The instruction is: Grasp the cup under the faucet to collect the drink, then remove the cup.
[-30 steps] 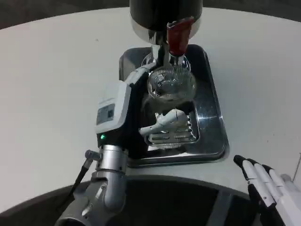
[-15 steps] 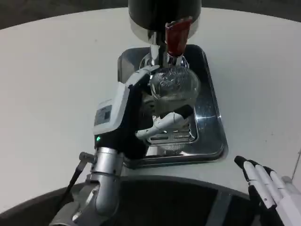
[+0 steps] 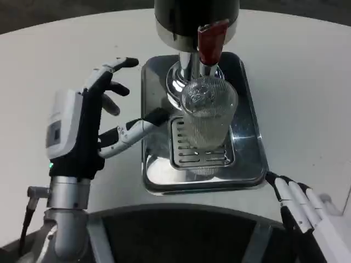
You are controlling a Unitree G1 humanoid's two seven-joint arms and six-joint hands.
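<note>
We observed the left hand [image 3: 82, 131] released, its fingers [image 3: 112, 68] spread wide and gripping nothing; the lowest one reached over the edge of the single steel tray [image 3: 249, 137] and pointed at the cup [image 3: 208, 112] without touching it. One ribbed clear cup stood upright on the tray's slotted grate [image 3: 198, 156], directly below the one red-handled faucet [image 3: 211, 41] (just right of those fingertips). The right hand [image 3: 307, 216] lay with fingers straight, empty, at the table edge [image 3: 307, 82], well apart from the cup.

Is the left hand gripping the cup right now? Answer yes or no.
No. The left hand is beside the tray with fingers spread, apart from the cup under the faucet.
</note>
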